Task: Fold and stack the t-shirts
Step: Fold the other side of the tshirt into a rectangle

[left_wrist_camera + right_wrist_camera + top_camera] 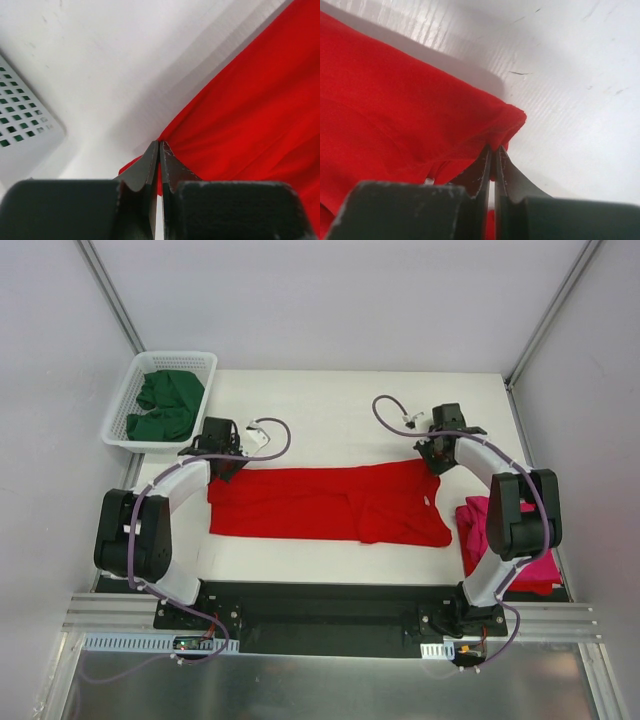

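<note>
Your left gripper (159,148) has its fingers pressed together on the far left corner of the red t-shirt (330,502), and your right gripper (493,150) pinches the far right corner likewise (almost no gap shows). You hold both far corners, I think, so that the shirt, flat across the middle of the table (330,405), is drawn a little away from you and straightened. The magenta t-shirt (477,520) lies beside the right arm, green t-shirts (165,405) in the basket (122,405).

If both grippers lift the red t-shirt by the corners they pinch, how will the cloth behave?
Probably floppy: the red t-shirt lies flat with soft creases, so its middle would likely sag between the left gripper and the right gripper. It seems light, thin cloth bunching at each pinch. It may slip, since only small corners are held.
</note>
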Controlling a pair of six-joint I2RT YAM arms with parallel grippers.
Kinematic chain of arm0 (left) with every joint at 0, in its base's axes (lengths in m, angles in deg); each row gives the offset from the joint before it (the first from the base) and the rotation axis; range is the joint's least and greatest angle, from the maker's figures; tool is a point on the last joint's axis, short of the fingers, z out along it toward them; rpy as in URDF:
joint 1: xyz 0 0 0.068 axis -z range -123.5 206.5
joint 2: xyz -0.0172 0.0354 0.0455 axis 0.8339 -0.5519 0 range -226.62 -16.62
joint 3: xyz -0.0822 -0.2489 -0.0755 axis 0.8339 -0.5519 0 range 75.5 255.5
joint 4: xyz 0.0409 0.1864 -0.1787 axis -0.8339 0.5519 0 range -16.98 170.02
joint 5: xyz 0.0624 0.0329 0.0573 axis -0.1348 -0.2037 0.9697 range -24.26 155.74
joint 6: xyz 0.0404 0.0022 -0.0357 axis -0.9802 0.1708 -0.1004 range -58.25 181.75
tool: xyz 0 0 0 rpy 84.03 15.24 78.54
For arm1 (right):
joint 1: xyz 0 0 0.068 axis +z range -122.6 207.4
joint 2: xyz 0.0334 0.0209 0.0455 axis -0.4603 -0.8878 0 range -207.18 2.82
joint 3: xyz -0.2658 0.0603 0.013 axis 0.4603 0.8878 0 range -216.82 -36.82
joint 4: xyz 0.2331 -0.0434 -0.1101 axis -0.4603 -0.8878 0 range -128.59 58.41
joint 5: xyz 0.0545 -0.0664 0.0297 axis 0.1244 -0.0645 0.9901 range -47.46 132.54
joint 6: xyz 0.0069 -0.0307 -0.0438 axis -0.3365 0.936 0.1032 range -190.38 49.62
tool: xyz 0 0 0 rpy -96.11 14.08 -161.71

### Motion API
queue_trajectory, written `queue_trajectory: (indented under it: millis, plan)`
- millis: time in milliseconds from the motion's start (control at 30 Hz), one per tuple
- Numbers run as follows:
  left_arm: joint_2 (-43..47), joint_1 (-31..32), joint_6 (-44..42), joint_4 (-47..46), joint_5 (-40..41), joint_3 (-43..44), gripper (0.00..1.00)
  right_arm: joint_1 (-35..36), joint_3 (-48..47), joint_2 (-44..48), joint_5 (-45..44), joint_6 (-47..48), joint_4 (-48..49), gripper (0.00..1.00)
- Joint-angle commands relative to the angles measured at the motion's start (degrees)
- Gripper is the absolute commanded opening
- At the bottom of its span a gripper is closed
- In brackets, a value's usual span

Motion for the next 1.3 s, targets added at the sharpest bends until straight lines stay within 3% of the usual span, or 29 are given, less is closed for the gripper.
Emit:
queue_trajectory:
  millis: [0,667,700,767,800,867,900,967,1000,1067,1267]
  plan:
    - [4.2,0.6,-1.5,-1.4,1.9,-0.6,0.0,-1.0,-3.3,2.9,-3.8,1.1,0.2,0.01]
    - [4.5,2.2,-2.1,-3.0,3.7,-1.5,0.0,-2.6,-4.8,2.1,-4.1,2.1,-0.8,0.01]
    - [4.5,2.3,-2.1,-3.2,3.9,-1.5,0.04,-2.6,-4.7,2.3,-3.9,2.0,-0.7,0.04]
    - [5.3,2.3,-2.0,-4.8,5.3,-1.8,0.37,-2.6,-4.1,2.7,-3.6,1.8,-0.3,0.08]
    - [5.8,2.4,-1.9,-6.3,6.6,-2.7,0.99,-2.6,-3.8,3.4,-3.4,1.8,-0.1,0.16]
    - [7.8,2.5,-2.3,-8.7,10.2,-3.8,0.99,-2.6,-2.9,4.6,-3.3,1.6,1.2,0.3]
    - [8.7,2.5,-2.4,-11.4,11.3,-4.9,0.99,-2.7,-1.9,5.2,-3.5,1.2,1.5,0.47]
    - [12.1,2.5,-3.1,-12.8,12.7,-6.0,0.99,-2.7,-1.0,7.8,-3.9,0.8,2.7,0.62]
    - [13.1,2.5,-3.2,-12.6,12.2,-6.9,0.99,-2.7,-0.5,8.5,-3.6,0.4,2.8,0.76]
    - [15.3,2.6,-2.6,-9.9,9.4,-7.2,0.99,-2.6,-0.4,10.7,-2.4,0.1,2.1,0.96]
    - [14.5,4.4,3.3,1.8,-3.4,-7.2,0.99,-2.6,-2.2,11.6,10.6,-1.0,-5.0,0.96]
